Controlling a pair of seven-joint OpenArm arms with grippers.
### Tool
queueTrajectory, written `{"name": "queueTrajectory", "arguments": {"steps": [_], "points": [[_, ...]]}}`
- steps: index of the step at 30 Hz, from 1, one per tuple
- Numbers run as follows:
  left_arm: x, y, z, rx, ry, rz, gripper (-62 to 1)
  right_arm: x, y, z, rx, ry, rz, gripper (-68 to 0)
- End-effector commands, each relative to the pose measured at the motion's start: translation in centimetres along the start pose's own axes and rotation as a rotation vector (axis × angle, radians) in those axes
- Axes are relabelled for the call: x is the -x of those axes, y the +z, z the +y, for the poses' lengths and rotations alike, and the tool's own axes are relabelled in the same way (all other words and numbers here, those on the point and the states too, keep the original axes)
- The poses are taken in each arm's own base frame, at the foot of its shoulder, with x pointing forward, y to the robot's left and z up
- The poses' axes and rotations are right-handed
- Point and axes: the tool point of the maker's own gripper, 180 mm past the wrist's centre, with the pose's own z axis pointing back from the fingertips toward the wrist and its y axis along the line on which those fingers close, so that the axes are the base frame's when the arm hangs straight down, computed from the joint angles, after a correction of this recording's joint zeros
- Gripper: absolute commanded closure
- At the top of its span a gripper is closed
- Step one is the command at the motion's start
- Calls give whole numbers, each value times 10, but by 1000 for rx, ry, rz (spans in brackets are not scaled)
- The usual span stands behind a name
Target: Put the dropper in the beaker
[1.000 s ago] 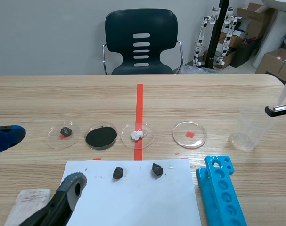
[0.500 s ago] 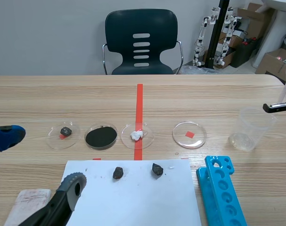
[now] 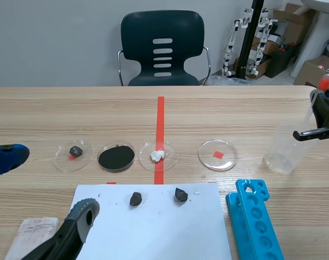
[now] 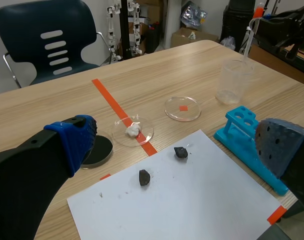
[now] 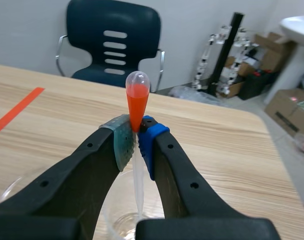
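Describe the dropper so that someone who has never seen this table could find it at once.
Go to the long wooden table, then to the clear beaker near its right end. Just above it the right gripper pinches the dropper upright, thin clear stem pointing down at the beaker. It is the only thing with an orange-red bulb on top.

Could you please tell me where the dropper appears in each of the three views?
Scene view: dropper at the far right edge, above the beaker.
Left wrist view: dropper beyond the blue rack, slanting over the beaker.
Right wrist view: dropper clamped upright between the right tool's pads, tip over the beaker.
Shared landmark: the beaker.
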Motion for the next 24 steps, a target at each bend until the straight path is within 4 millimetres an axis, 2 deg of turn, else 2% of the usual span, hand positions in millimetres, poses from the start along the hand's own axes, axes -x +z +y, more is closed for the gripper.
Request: {"name": "queueTrajectory", "arguments": {"steps": [1,12,24], "points": [[-5,0,-1,-1,8,-20,-623,-12,-3,-4,-7,6,-43,-11],[-5,0,-1,-1,8,-20,-623,16,5,-6,0,-19,-8,-10],[-5,0,-1,0,8,-20,-623,22,3,-3,-22,37,14,-11]]}}
